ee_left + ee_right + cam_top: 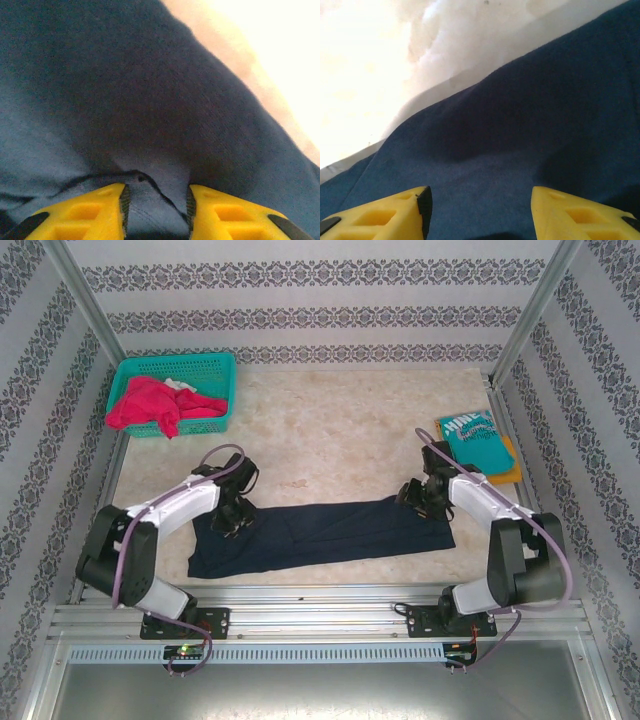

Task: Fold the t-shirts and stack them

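A large dark navy t-shirt (320, 532) lies folded into a long band across the near middle of the table. My left gripper (232, 525) is down on its left end. In the left wrist view the yellow fingers (156, 210) stand partly apart with a raised fold of navy cloth (150, 150) between them. My right gripper (412, 498) is at the band's far right corner. There its jaws (481, 210) are partly open just over flat navy cloth (520, 140). A folded teal t-shirt (472, 440) lies on an orange one (512, 468) at the right. A pink-red t-shirt (150, 405) hangs out of the basket.
A teal mesh basket (215, 365) stands at the far left corner. The marbled tabletop (330, 430) stretches behind the navy shirt. Patterned walls close in three sides, and a metal rail (320, 595) runs along the near edge.
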